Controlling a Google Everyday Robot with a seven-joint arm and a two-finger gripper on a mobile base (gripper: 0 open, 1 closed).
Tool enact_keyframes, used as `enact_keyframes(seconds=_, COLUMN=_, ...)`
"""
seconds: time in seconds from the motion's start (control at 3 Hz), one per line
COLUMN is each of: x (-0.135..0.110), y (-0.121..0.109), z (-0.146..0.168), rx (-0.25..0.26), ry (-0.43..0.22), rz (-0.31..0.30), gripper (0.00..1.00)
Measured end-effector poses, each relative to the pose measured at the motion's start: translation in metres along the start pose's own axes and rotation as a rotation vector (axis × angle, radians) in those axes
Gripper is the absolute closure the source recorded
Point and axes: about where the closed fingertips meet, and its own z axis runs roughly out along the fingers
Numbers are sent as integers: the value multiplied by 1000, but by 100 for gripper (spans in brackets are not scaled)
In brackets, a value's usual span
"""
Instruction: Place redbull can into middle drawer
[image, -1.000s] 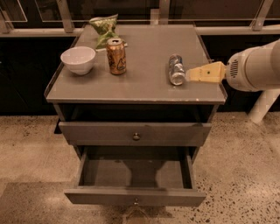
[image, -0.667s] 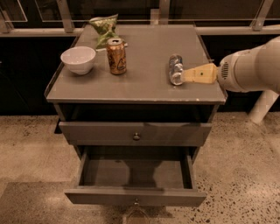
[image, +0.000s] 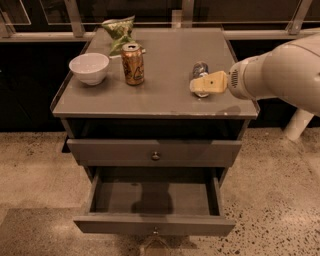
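Step in hand: the approach to pick up the redbull can (image: 200, 69); nothing has been lifted or carried yet.

Task object: the can lies on its side on the worktop (image: 165, 97), right of centre and towards the right edge. It is well apart from the copper-orange can (image: 133, 63) and the white bowl (image: 89, 67) at upper left.

Gripper (image: 196, 86): positioned at the near end of the redbull can, overlapping it in this view. Whether it is open, or has closed on the can, cannot be told.

Arm pose: the arm enters from the right edge of the frame and reaches leftwards, roughly level, low over the worktop, with its thick white segment beyond the right rim.

Destination: the middle drawer (image: 115, 225) stands pulled out at the bottom of the frame with its grey floor bare. A shut drawer (image: 200, 152) sits above it.

Judgement: the next move calls for a secure hold across the can's body, a lift clear of the worktop edge, then a descent in front of the cabinet into the drawer. A round can lying flat may roll if nudged.
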Motion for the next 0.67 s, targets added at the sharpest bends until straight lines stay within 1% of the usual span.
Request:
enact_keyframes(seconds=0.33, x=-5, y=20, z=18, rx=-50, ry=9, rz=-22, gripper=0)
enact_keyframes(seconds=0.67, x=-5, y=20, z=18, rx=-50, ry=9, rz=-22, gripper=0)
